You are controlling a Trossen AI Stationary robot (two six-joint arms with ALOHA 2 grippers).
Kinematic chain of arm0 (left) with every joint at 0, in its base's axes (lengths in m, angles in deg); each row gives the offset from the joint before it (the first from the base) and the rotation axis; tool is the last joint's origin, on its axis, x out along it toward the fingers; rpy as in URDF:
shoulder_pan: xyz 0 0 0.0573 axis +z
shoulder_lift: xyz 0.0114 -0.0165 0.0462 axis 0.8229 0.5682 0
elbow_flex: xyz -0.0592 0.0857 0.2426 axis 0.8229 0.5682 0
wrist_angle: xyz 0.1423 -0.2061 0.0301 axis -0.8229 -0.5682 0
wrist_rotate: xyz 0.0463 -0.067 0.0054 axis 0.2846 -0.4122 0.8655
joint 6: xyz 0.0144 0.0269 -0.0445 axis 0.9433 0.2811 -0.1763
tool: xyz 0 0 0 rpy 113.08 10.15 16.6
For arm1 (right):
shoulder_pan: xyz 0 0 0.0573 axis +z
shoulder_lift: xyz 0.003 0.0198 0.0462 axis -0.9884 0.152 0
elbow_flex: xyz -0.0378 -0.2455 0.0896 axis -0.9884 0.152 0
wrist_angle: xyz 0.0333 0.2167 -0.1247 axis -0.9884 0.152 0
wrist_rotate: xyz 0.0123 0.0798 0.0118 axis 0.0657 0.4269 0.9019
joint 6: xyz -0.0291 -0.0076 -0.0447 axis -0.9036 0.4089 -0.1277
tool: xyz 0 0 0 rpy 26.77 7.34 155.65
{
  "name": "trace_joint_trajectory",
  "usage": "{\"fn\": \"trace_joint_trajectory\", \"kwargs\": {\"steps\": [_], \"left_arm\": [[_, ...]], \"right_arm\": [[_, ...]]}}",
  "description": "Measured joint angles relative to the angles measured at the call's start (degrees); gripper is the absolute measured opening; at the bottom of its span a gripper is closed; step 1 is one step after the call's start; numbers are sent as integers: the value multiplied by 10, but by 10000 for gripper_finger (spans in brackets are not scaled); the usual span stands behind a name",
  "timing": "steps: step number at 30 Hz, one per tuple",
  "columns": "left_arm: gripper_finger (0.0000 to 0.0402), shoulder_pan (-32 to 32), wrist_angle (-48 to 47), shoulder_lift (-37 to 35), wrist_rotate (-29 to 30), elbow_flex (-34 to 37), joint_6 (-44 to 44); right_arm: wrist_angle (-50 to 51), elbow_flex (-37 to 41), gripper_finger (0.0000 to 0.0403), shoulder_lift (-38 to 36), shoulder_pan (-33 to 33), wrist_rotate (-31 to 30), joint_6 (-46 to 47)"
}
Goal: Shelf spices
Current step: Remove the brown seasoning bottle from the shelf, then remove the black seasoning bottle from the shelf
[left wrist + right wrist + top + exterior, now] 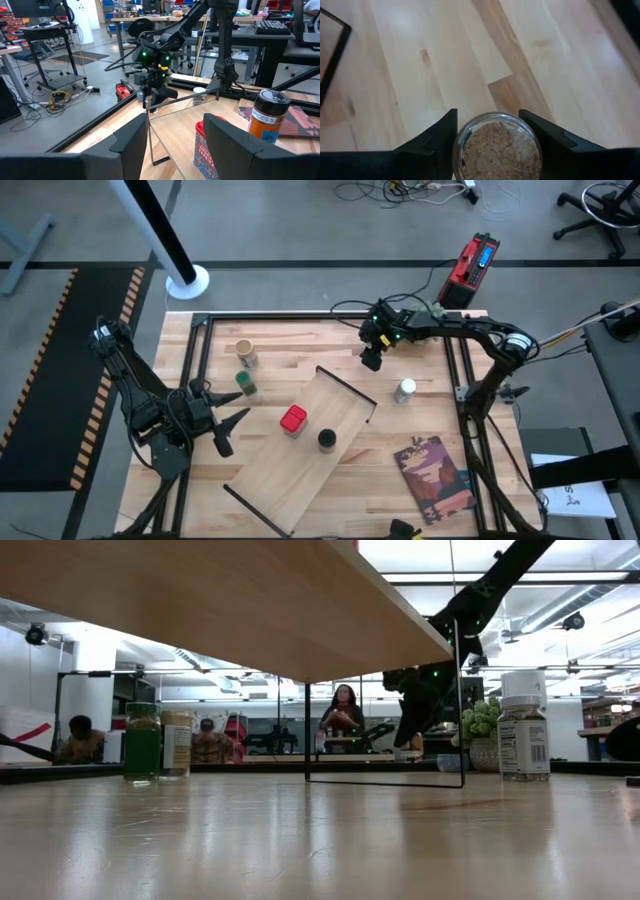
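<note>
The right claw (371, 360) is in the upper middle of the high view, above the far end of the shelf (300, 452). It is pinching a clear glass jar (497, 147) full of tan crumbs. In the right wrist view the jar sits between the two dark fingers (437, 137), with the wooden counter (420, 60) below it.

The left claw (228, 430) is at the left side of the high view, beside the shelf's left edge. Its fingers are partly open and hold nothing.

The shelf lies slanted across the middle of the counter. On it stand a red jar (293, 420) and a black-topped jar (327, 440), close to each other.

Off the shelf, a tan-topped jar (245, 352) and a green-topped jar (246, 385) stand at the upper left of the counter. A white-topped jar (405, 391) stands to the right of the shelf. A reddish book (435, 475) lies at the lower right.

In the low view a small green plant (482, 735) shows behind the white-topped jar.
</note>
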Motion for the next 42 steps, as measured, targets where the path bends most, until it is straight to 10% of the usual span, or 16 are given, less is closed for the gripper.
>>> {"fn": "trace_joint_trajectory", "kwargs": {"steps": [24, 42], "left_arm": [[185, 0, 0, 0, -7, 2, -4], [190, 0, 0, 0, -8, 2, -9]], "right_arm": [[-28, 16, 206, 27, -13, 17, 20], [58, 12, 250, -121, -12, 14, 11]]}}
